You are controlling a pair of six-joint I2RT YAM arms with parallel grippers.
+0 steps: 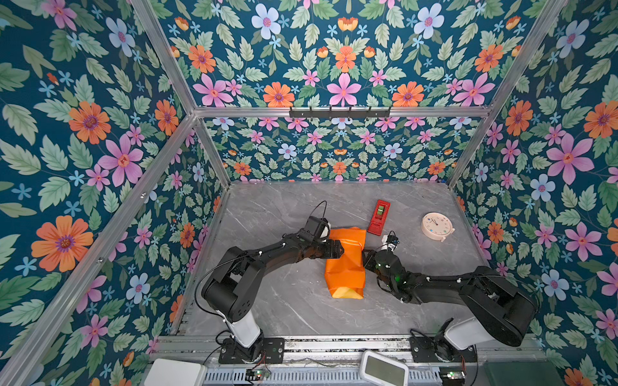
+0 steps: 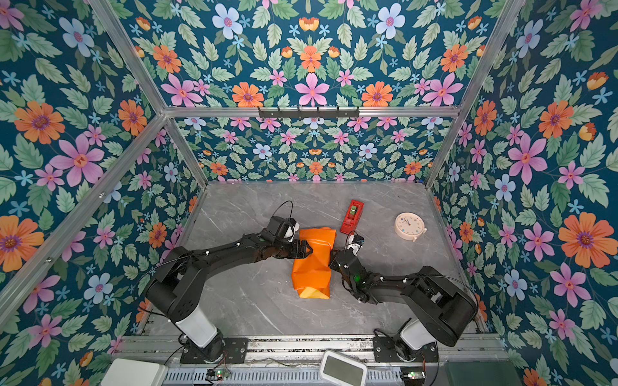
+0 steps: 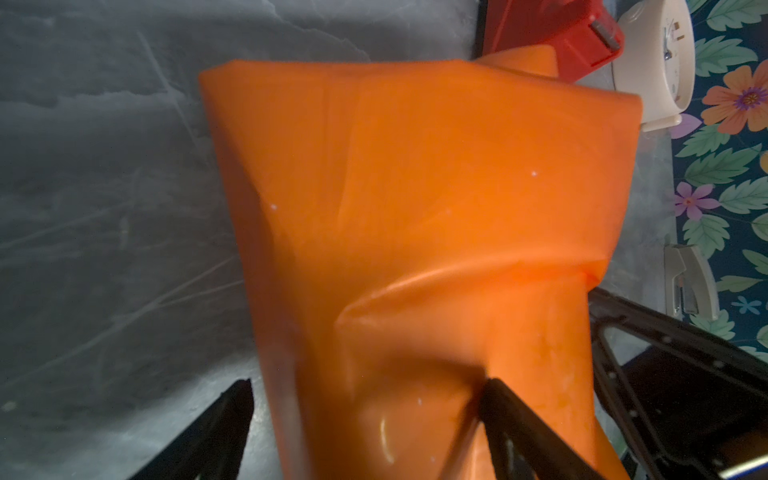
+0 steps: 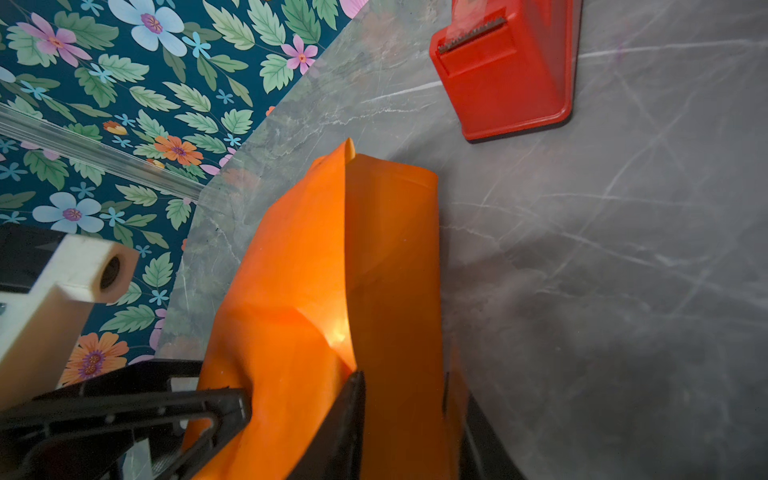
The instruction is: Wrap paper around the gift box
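Note:
The paper (image 1: 346, 264) (image 2: 312, 264) lies in the middle of the table as a creased orange bundle, folded over lengthwise. Its yellow inner face (image 1: 347, 293) shows at the near open end. The gift box is hidden inside it. My left gripper (image 1: 339, 249) (image 3: 368, 382) stands open at the bundle's left edge, with one finger (image 3: 511, 415) on the orange top and the other over the table beside it. At the bundle's right edge, my right gripper (image 1: 366, 258) (image 4: 409, 378) has its jaws parted, with a fold of the paper (image 4: 332, 270) between them.
A red tape dispenser (image 1: 378, 217) (image 4: 507, 70) lies just beyond the bundle's far right corner. A cream round clock (image 1: 436, 226) (image 3: 656, 62) rests further right. A white device (image 1: 384, 371) and a white box (image 1: 175, 372) sit on the front rail. Floral walls enclose the table.

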